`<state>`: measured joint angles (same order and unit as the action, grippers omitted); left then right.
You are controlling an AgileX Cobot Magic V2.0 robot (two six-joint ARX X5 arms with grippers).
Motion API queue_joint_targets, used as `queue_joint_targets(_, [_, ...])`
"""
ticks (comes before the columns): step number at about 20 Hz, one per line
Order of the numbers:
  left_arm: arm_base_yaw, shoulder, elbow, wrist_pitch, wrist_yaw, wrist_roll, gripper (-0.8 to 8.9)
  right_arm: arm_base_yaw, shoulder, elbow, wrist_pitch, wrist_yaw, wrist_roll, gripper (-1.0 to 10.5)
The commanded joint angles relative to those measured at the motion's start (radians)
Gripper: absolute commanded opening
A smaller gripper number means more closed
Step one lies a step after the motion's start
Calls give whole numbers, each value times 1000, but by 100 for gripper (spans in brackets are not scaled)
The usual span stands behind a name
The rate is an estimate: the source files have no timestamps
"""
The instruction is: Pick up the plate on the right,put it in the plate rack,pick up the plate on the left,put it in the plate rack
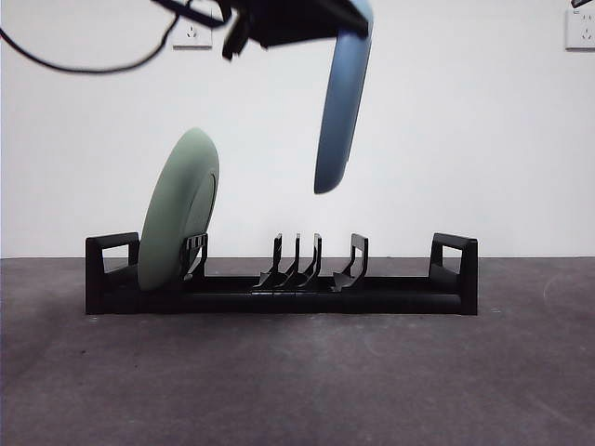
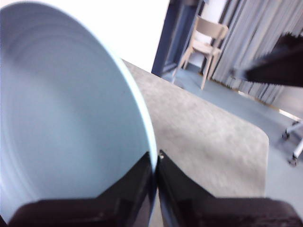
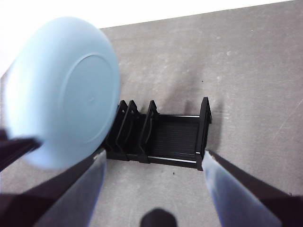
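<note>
Blue plate (image 1: 342, 102) hangs on edge, left claw (image 2: 156, 163) clenched on its rim, so it can drop between prongs of the plate rack (image 1: 279, 279) below it. Green plate (image 1: 178, 212) already stands slotted at one end. Right claw (image 3: 151, 165) is released, empty, above the rack's other end on the bench (image 1: 297, 381).

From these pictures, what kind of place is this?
Probably an indoor lab or office room: a bare table against a white wall with power sockets, and in the left wrist view a wooden chair beside long grey curtains.
</note>
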<state>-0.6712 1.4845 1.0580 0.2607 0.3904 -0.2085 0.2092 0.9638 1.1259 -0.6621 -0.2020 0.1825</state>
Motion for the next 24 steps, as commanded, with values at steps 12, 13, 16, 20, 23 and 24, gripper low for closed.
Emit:
queue_joint_targets(12, [71,240,140,134,6,-167,-9,0,0,1,10,53,-16,343])
queue_joint_targets(13, [71,247,148,122,3,-153,-9,0,0,1,10,53,-17,343])
queue_joint_targets(16, [74,268,148,115,0,-150,-9,0,0,1,10,52,-20,343])
queue_joint_targets(20, [73,304,148,92,2,-141,-9,0,0,1,10,53,-19,343])
queue_joint_targets(23, [73,316,148,57,2,-107,-9,0,0,1,10,52,-19,343])
queue_joint_targets(24, [73,321,148,40,2,-101,-9,0,0,1,10,52,-19,343])
